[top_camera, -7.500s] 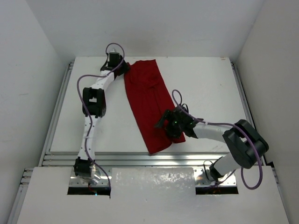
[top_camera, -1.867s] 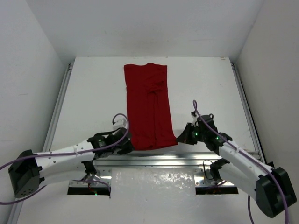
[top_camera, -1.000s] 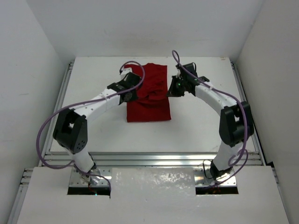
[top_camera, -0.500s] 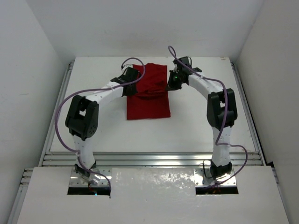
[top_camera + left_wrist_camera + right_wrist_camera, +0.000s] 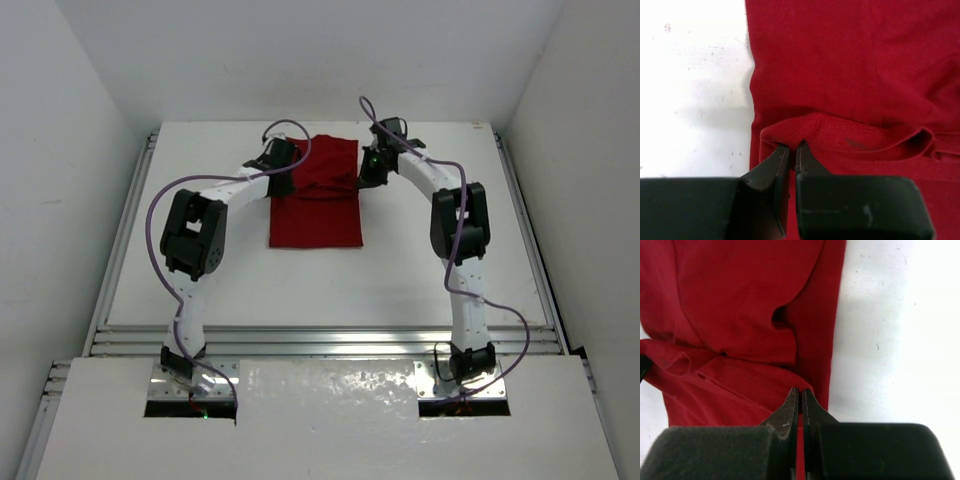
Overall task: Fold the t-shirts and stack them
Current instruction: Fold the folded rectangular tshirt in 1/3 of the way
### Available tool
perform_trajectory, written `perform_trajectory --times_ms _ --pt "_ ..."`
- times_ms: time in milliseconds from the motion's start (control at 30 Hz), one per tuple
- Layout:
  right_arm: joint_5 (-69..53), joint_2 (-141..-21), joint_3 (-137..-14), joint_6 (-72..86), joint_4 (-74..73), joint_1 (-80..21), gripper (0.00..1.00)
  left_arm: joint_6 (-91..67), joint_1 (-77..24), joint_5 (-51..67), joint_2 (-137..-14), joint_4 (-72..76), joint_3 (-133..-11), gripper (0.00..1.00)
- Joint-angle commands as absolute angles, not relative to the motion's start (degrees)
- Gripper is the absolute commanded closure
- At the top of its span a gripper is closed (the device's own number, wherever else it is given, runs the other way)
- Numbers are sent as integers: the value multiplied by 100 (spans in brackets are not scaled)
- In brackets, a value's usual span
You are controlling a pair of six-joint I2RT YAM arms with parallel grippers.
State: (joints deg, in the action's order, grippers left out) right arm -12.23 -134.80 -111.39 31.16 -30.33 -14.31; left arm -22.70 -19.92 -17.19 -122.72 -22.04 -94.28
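Note:
The dark red t-shirt (image 5: 316,205) lies at the far middle of the white table (image 5: 200,270), its near end doubled back over the middle. My left gripper (image 5: 284,163) is shut on the hem corner at the shirt's left edge; the left wrist view shows the hem (image 5: 840,135) pinched at the gripper's (image 5: 792,148) tips. On the right edge, my right gripper (image 5: 366,167) is shut on the other hem corner, and in the right wrist view the red cloth (image 5: 740,310) is clamped at the gripper's (image 5: 800,392) tips. The carried fold sags between both grippers.
Metal rails (image 5: 310,342) run along the table's near edge and a rail (image 5: 128,215) lines the left side. White walls (image 5: 590,150) close in on three sides. Both arms arch out to the far end, with purple cables (image 5: 157,215) looping beside them.
Both grippers carried the shirt's near hem from the front edge up and over to about the middle of the shirt. In the last half second they moved slightly farther and the fold settled.

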Motion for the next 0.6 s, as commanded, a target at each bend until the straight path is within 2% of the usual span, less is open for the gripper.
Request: perform_trajectory --times_ms 0,100,133,167,200,233,267,300,400,467,567 --pt "-1125 -13544 -11504 2997 -3024 -1354 100 -2171 -1890 -1801 -12427 -1942 -9764 100" --pt "-1186 -13737 -11706 3006 -2936 -1310 100 -2223 -1828 -1890 -12586 -1942 -9896 100" --pt "-1247 -13798 -11768 3006 -2909 -1283 95 -2250 -1793 -1924 -12647 -1951 -9940 100" --pt "-1292 -13938 -11864 2988 -2909 -1275 86 -2346 -1793 -1994 -12665 -1960 -9967 100" --pt "-1327 -13983 -12004 2962 -2900 -1266 62 -2390 -1776 -2047 -12682 -2003 -9984 100" --pt "-1284 -14027 -12093 2962 -2935 -1266 56 -2417 -1758 -2135 -12700 -2004 -10045 97" --pt "-1266 -14071 -12189 2945 -2953 -1266 56 -2495 -1749 -2171 -12691 -2030 -10089 82" --pt "-1300 -14089 -12417 2918 -2979 -1240 55 -2496 -1749 -2188 -12674 -2022 -10125 77" --pt "-1336 -14019 -12848 2883 -3164 -1204 52 -2584 -1758 -2373 -12307 -1864 -10152 33" --pt "-1484 -13783 -12710 2822 -3016 -1195 52 -2636 -1749 -2426 -12112 -1758 -10134 1" --pt "-1845 -12940 -11377 2716 -2176 -1309 51 -2716 -1775 -2303 -11507 -1521 -9705 0"
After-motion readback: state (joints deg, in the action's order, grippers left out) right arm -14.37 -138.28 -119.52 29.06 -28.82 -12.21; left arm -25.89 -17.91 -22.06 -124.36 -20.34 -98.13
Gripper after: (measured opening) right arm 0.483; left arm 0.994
